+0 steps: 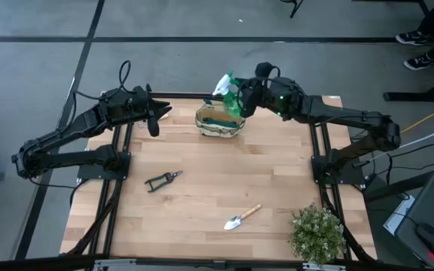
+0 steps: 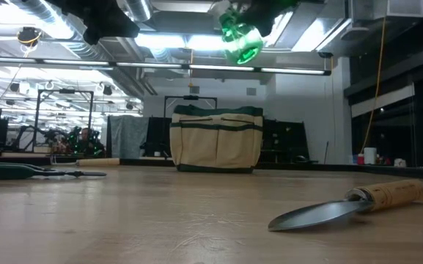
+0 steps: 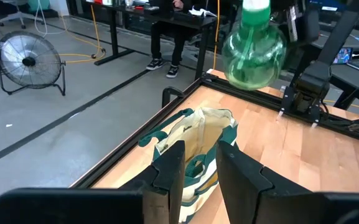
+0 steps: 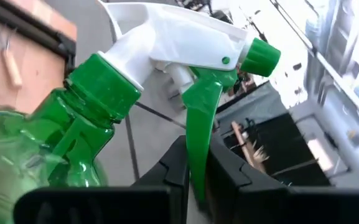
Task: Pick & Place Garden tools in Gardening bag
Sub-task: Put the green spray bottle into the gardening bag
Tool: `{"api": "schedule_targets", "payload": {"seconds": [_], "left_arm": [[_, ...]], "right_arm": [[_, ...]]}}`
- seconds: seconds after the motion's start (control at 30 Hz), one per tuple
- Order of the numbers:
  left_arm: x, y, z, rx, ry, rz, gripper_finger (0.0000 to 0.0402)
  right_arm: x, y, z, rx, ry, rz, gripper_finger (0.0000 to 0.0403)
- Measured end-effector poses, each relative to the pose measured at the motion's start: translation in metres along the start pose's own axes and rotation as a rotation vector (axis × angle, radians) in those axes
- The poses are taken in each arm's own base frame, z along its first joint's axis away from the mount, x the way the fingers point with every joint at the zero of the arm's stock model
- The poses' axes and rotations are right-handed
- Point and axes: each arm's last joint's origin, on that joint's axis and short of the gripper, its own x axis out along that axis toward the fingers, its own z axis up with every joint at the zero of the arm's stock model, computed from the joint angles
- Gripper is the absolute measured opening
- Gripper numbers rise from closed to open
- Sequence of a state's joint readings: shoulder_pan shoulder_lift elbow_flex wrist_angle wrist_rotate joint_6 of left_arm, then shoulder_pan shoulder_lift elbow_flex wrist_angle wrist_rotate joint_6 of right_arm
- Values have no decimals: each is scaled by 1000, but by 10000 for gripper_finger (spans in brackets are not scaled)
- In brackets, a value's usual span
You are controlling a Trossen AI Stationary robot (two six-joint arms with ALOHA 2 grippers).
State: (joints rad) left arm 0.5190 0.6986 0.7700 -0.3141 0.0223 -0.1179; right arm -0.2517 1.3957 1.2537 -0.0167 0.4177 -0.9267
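Observation:
The cream gardening bag (image 1: 220,120) with green trim stands upright on the table's far middle; it also shows in the low view (image 2: 216,138) and the left wrist view (image 3: 195,140). My right gripper (image 1: 244,96) is shut on the translucent green spray bottle (image 1: 230,92), high above the bag (image 2: 239,37). A small wood-handled tool (image 4: 244,142) lies on the table, left of the bag. My left gripper (image 1: 155,114) is open and empty, left of the bag. The black shears (image 1: 162,179) and the trowel (image 1: 242,217) lie flat on the table. My right gripper has the bottle's green trigger lever (image 4: 198,134) between its two fingers (image 4: 174,171), just under the white sprayer head (image 4: 173,37). The bottle is lifted clear and tilted, with its green body (image 4: 17,149) to one side of the fingers.
A bushy potted plant (image 1: 318,233) stands at the table's near right corner. Bare wood lies between the shears, the trowel and the bag. Beyond the far edge, the left wrist view shows a floor fan (image 3: 30,62) and a seated person's legs (image 3: 163,43).

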Motion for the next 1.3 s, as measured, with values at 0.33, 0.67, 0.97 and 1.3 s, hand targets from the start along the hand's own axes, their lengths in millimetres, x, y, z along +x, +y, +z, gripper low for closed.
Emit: {"api": "schedule_targets", "payload": {"seconds": [0.33,0.67,0.97,1.3], "left_arm": [[0,0,0,0,0,0,86],[0,0,0,0,0,0,86],[0,0,0,0,0,0,86],[0,0,0,0,0,0,86]], "right_arm": [[29,33,-5,-238,41,89,39],[57,62,-14,-311,76,141,39],[62,68,-16,-318,86,155,39],[70,57,-32,-299,78,173,39]]}}
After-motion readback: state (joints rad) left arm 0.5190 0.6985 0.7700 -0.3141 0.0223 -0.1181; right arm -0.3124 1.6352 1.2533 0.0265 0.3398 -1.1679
